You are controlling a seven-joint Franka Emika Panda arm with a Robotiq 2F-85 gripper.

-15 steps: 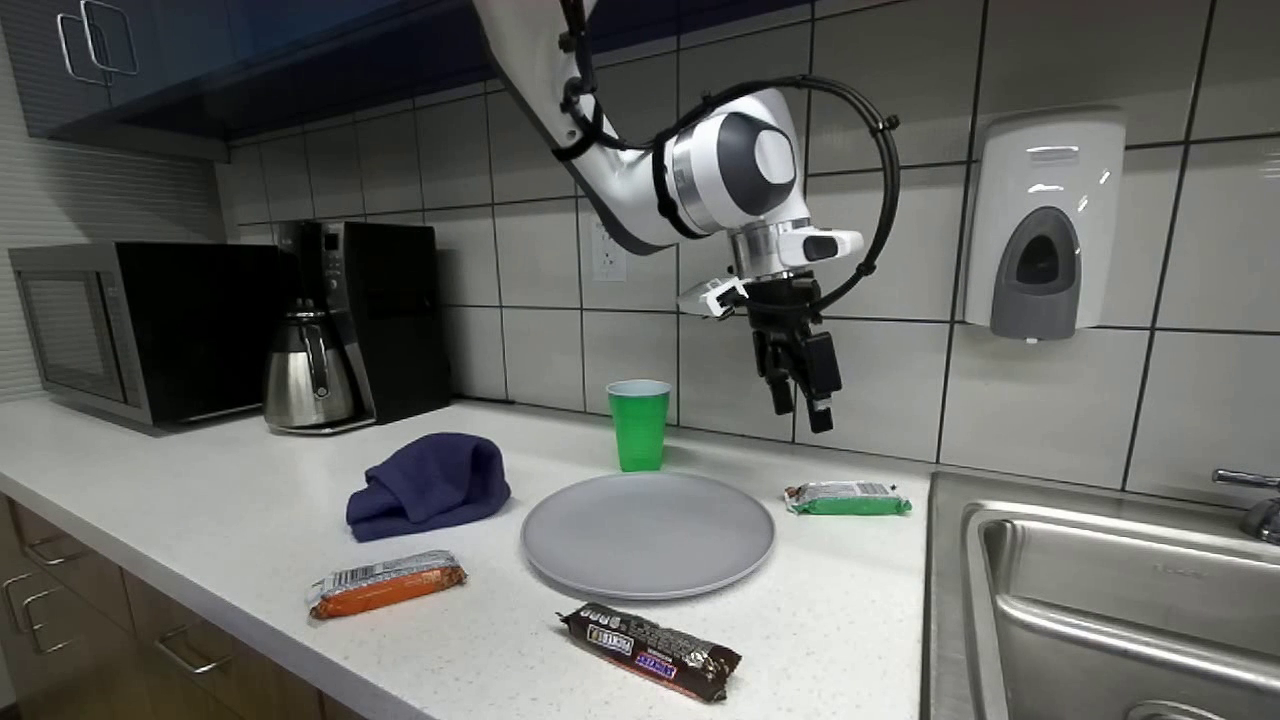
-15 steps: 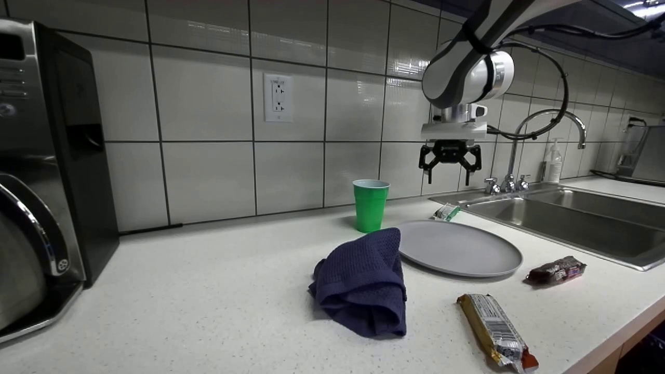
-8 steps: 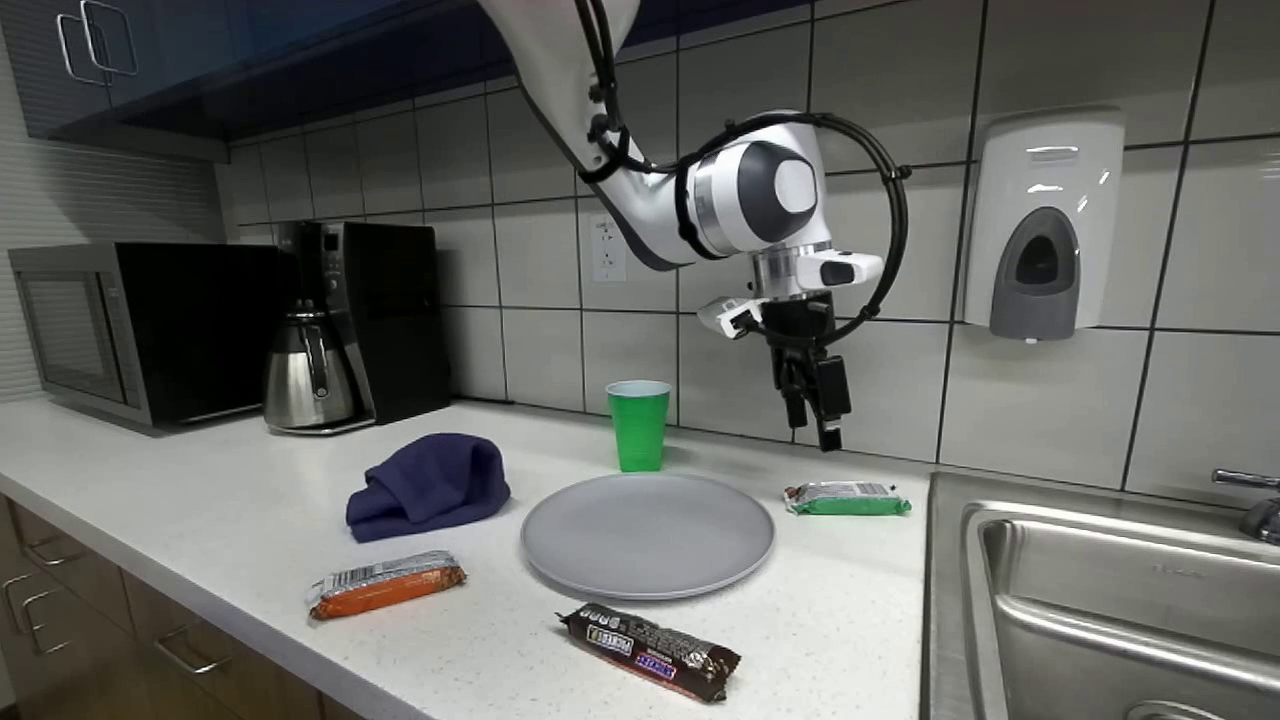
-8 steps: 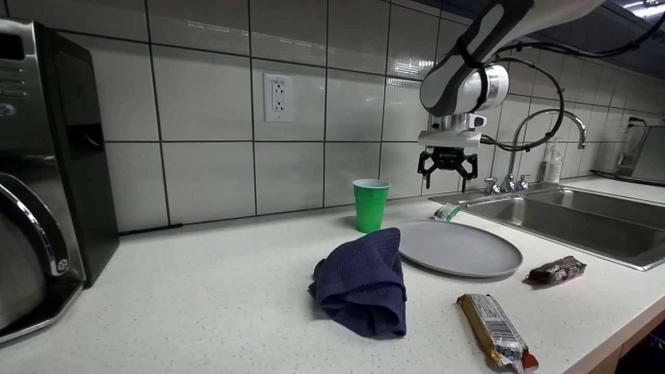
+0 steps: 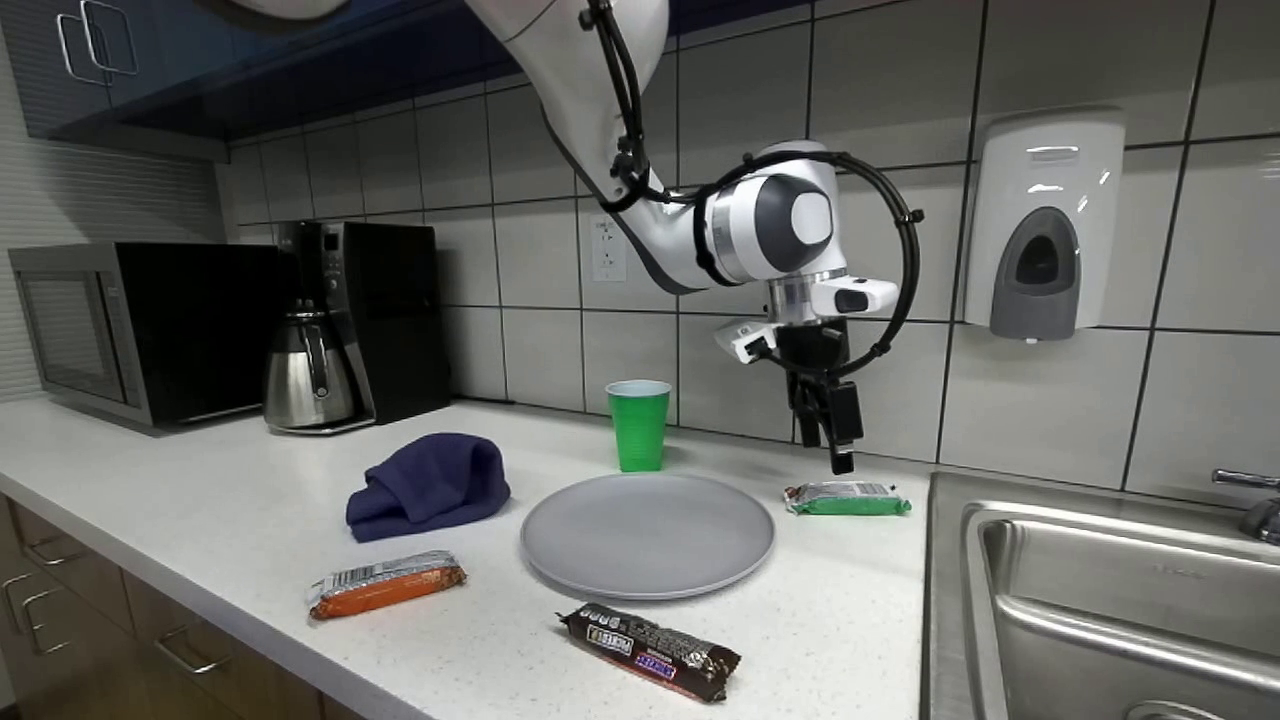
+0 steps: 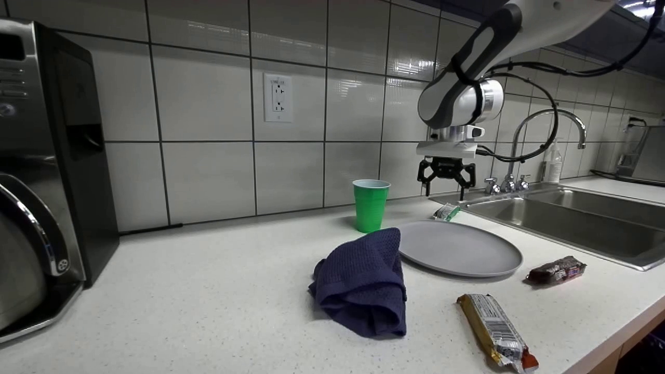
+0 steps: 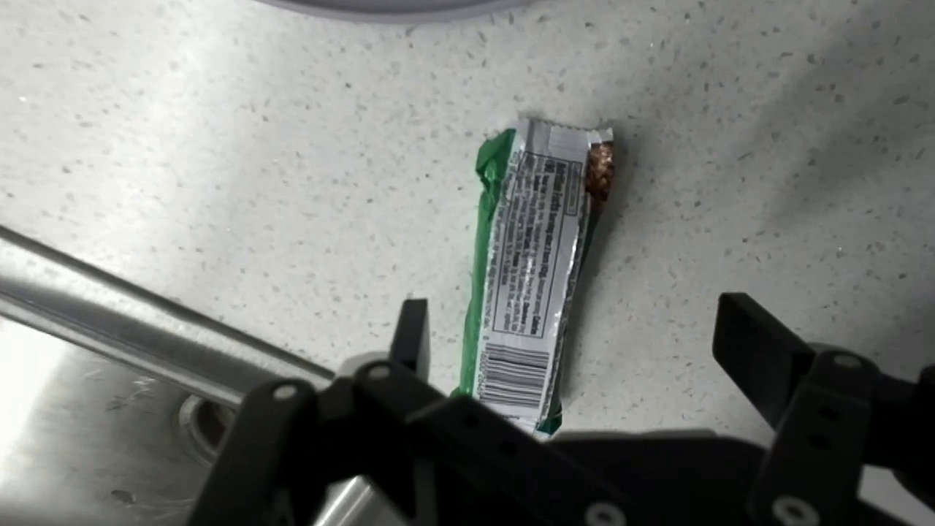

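In an exterior view, a boxy black-and-silver microwave (image 5: 150, 332) and black coffee maker (image 5: 395, 320) with a steel carafe (image 5: 300, 382) stand at left, a crumpled navy cloth (image 5: 430, 487) lies left of centre, and a white-and-grey plastic wall dispenser (image 5: 1048, 225) hangs at upper right.

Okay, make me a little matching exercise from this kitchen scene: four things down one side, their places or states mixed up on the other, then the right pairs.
Things:
1. gripper
2. green-wrapped bar
3. cup
4. towel

Places or states:
A. standing upright, with a pale inside
B. dark blue, bunched up
C. open, in the air
D. lying near the sink

Right pairs:
1-C, 2-D, 3-A, 4-B
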